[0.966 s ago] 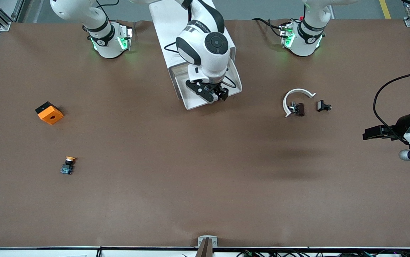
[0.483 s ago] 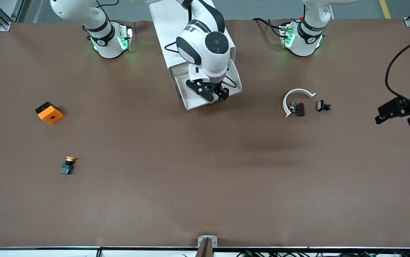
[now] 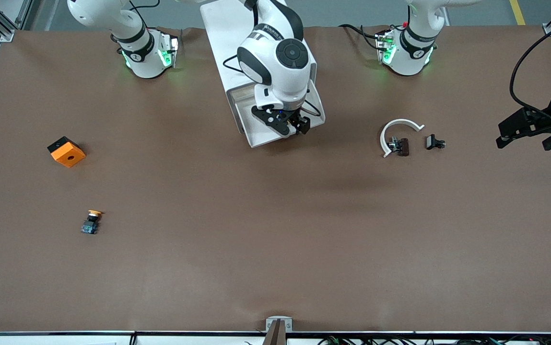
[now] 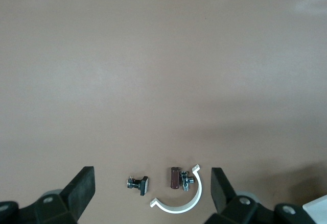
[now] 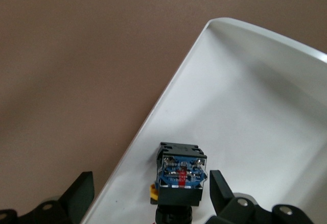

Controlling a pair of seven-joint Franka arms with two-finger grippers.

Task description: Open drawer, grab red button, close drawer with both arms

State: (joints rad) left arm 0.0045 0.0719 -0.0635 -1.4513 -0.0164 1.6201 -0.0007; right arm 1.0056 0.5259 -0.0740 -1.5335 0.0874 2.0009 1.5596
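Jaws of your right gripper are standing spread and gripping nothing, hovering over the pulled-out drawer at the front of the white cabinet. You are finding the button lying inside that drawer's tray, close against its rim. In the right wrist view it is sitting between the two black fingers, nearer one than the other. Its bluish base is facing up toward the camera, so its long axis appears to be running roughly along the approach line; the red cap is not showing. Judged from this, the descent is needing only a slight sideways correction before closing.

Your left gripper is waiting, jaws likewise spread and empty, over the counter at the left arm's end, near the white clip ring. The right arm is clearly the nearer one to the button.
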